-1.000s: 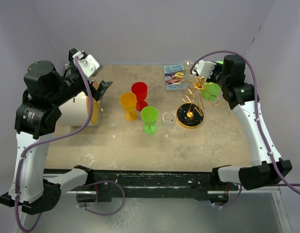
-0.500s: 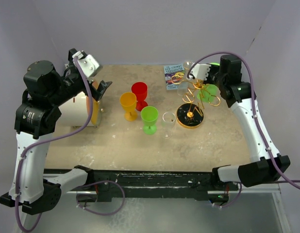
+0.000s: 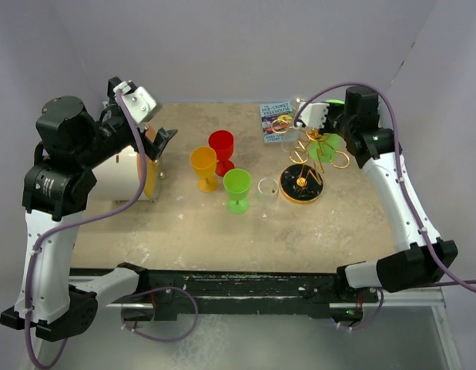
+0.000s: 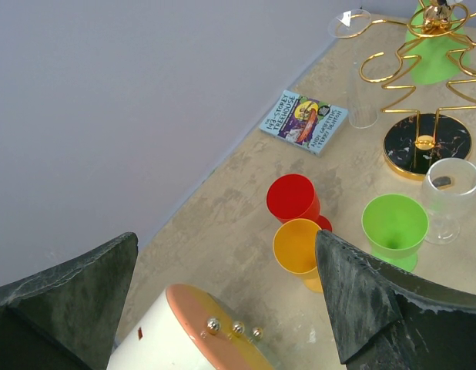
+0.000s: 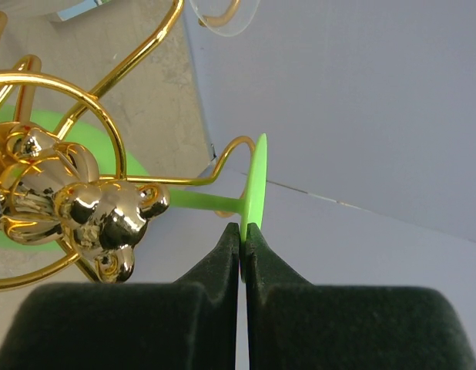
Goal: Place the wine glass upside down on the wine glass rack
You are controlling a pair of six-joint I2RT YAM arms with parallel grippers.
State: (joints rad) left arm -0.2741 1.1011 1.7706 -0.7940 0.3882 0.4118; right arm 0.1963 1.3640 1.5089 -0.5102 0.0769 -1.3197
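The green wine glass [image 3: 328, 145] lies tilted among the arms of the gold wine glass rack [image 3: 306, 148], which stands on a round black base [image 3: 289, 193]. In the right wrist view my right gripper [image 5: 243, 231] is shut on the rim of the glass's foot [image 5: 256, 181]. The stem [image 5: 203, 202] runs sideways between the gold loops [image 5: 76, 204] towards the bowl [image 5: 84, 139]. My right gripper [image 3: 321, 127] sits beside the rack's top. My left gripper [image 3: 157, 142] hangs open over the table's left side, holding nothing. The left wrist view shows the rack [image 4: 411, 65] and green glass [image 4: 430, 58] far off.
Red [image 3: 221, 146], orange [image 3: 203, 166] and green [image 3: 237, 189] goblets and a clear glass [image 3: 267, 196] stand mid-table. A book [image 3: 275, 121] lies at the back. A clear glass [image 4: 350, 23] hangs on the rack's far arm. A white cylinder [image 3: 122, 173] lies under my left gripper [image 4: 226, 235].
My right arm has shifted left, carrying the green glass further in among the rack's arms. The left arm has not moved.
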